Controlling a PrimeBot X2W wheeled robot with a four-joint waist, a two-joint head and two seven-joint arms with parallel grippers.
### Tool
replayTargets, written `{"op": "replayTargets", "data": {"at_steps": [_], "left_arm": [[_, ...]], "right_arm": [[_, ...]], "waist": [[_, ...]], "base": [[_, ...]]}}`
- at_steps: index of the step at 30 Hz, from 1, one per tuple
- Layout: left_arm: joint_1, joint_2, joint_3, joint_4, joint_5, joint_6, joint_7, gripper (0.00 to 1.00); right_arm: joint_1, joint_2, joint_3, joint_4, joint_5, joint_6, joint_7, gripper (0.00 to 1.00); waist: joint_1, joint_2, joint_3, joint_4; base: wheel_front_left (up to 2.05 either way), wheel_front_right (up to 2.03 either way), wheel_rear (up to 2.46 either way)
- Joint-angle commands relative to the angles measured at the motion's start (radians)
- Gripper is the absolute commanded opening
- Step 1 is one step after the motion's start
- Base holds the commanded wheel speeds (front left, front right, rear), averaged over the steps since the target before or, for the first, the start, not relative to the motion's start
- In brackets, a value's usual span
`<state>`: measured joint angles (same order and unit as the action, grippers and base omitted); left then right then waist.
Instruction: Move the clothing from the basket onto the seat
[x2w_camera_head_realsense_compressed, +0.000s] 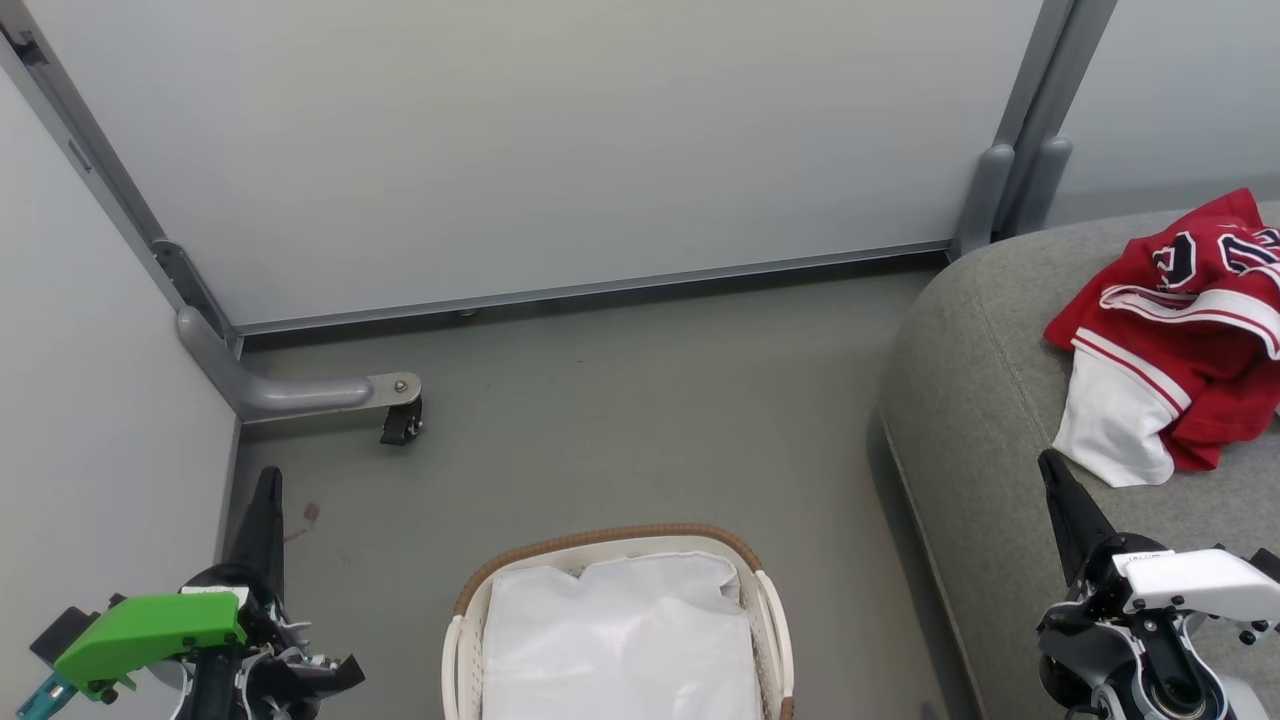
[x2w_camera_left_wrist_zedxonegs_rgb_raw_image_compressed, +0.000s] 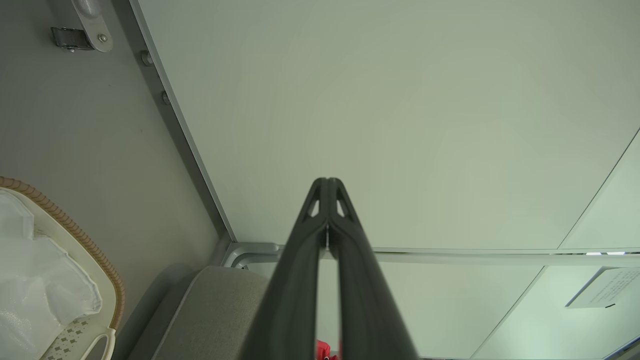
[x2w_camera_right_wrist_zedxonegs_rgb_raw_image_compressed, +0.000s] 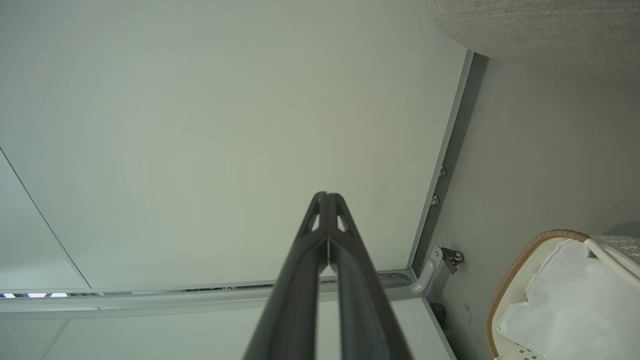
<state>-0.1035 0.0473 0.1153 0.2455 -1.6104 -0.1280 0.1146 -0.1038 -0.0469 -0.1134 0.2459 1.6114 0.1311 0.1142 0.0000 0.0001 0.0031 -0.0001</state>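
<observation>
Hands: left hand at the lower left of the head view and right hand at the lower right. Each has its two dark fingers pressed together, clenched on nothing. Both wrist views show the tips meeting against a pale wall panel.
Seat: grey woven sofa along the right side of the head view, its rounded corner towards the floor.
Basket: white oval basket with a brown woven rim, at bottom centre on the grey floor. It stands between the two hands and apart from the seat.
Liner: white cloth covers the basket's inside, and no red shows on it.
Clothing: bright red heap on the seat at the upper right, with dark numerals at the top and a white panel at the lower end.
Key relation: the clothing lies just above and to the right of the right hand, near its fingertip. Its long axis runs from upper right to lower left. The right hand is much the nearer, and the left hand is well apart, across the basket.
Task standing: by the look of it, the move is done.
Hidden: the right edge cuts off the clothing and the bottom edge cuts off the basket's near end. Whether anything lies beneath the liner cannot be told, nor how many garments make up the heap.
</observation>
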Motion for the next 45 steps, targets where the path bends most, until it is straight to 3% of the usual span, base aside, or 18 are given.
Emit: {"op": "replayTargets", "data": {"at_steps": [1, 45], "left_arm": [[-0.010, 0.006, 0.002, -0.002, -0.003, -0.005, 0.004, 0.00], [-0.010, 0.006, 0.002, -0.002, -0.003, -0.005, 0.004, 0.00]], "right_arm": [[-0.009, -0.006, -0.002, -0.003, 0.003, -0.001, 0.003, 0.00], [-0.008, -0.006, -0.002, -0.003, 0.003, -0.001, 0.003, 0.00]], "waist": [[0.0000, -0.0001, 0.000, 0.000], [0.0000, -0.0001, 0.000, 0.000]], "base": [[0.00, 0.00, 0.00], [0.00, 0.00, 0.00]]}}
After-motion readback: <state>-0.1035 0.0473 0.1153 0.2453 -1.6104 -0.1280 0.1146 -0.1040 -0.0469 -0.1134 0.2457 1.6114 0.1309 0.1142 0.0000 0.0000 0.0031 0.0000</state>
